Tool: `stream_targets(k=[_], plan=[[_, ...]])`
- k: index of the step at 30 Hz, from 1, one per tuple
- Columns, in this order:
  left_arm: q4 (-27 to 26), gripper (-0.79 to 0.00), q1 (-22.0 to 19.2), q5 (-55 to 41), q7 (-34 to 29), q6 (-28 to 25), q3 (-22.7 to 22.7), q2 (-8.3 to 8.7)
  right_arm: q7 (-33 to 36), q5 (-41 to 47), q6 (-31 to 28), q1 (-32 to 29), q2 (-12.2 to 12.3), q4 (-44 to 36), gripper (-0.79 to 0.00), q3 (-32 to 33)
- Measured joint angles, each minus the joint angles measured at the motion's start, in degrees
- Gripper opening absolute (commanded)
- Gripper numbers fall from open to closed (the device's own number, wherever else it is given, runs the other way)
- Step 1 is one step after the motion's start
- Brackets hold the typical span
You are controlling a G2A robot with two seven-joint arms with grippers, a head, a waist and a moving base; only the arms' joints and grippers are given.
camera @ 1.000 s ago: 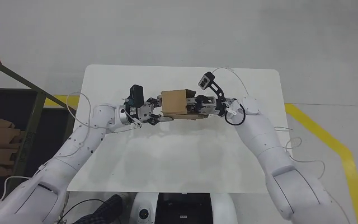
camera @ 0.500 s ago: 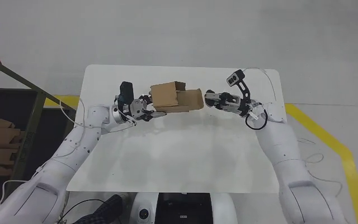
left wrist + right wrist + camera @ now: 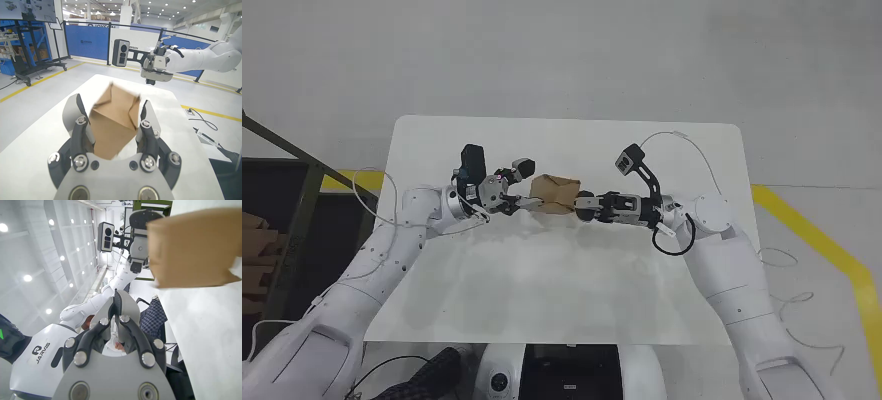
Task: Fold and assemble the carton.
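Carton (image 3: 554, 190) sat tilted and half formed, seemingly lifted off the middle of the white table (image 3: 642, 290). We had the left gripper (image 3: 112, 106) spread wide around it, a pad to each side, not gripping it. Our right gripper (image 3: 115, 294) had its fingers pressed together on nothing, its tip just beside the carton's far end. To fold well, we judged, the closed tip should push a loose flap squarely along its crease, with the left hold firm but not crushing the walls; a skewed push could twist the box out of our grip
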Motion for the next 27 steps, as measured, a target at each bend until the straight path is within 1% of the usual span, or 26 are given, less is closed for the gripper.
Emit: stream_targets(k=[2, 6, 7, 10, 14, 17, 22, 27], plan=[[-0.1, -0.231, 0.2, 0.2, 0.2, -0.3, 0.0, -0.11, -1.0, 0.6, 0.1, 0.1, 0.1, 0.4, -0.785, 0.2], [0.5, -0.185, 0.4, 0.4, 0.3, 0.0, -0.1, -0.30, -1.0, 1.7, -0.3, 0.0, 0.3, 1.2, -0.785, 0.3], [0.9, -0.154, 0.3, 0.0, 0.4, -0.1, -0.3, -0.34, -0.9, 1.6, -0.3, -0.1, 0.3, 1.4, -0.785, 0.3], [1.4, 0.000, 0.1, -0.7, 1.1, -0.3, -1.6, -0.23, -1.9, 0.1, 0.0, -0.4, 0.7, 1.6, -0.785, 0.7], [1.7, 0.000, 0.6, -1.3, 1.5, -0.2, -3.5, 0.12, -5.6, -3.4, 0.5, -1.3, 1.4, 1.1, -0.785, 2.0], [2.8, 0.000, 0.7, -2.6, -0.4, -0.3, -4.3, 0.19, -8.4, -6.2, 1.3, -2.2, 1.9, 0.1, -0.785, 3.0], [4.1, 0.000, 0.4, -5.4, -6.6, 0.3, -4.2, -0.26, -13.6, -12.3, 4.4, -3.7, 2.9, -0.9, -0.785, 4.6], [5.7, 0.000, -0.4, -11.5, -14.0, 0.2, -2.9, -1.29, -14.3, -10.9, 3.9, -3.8, 3.0, 1.0, -0.785, 4.6]])
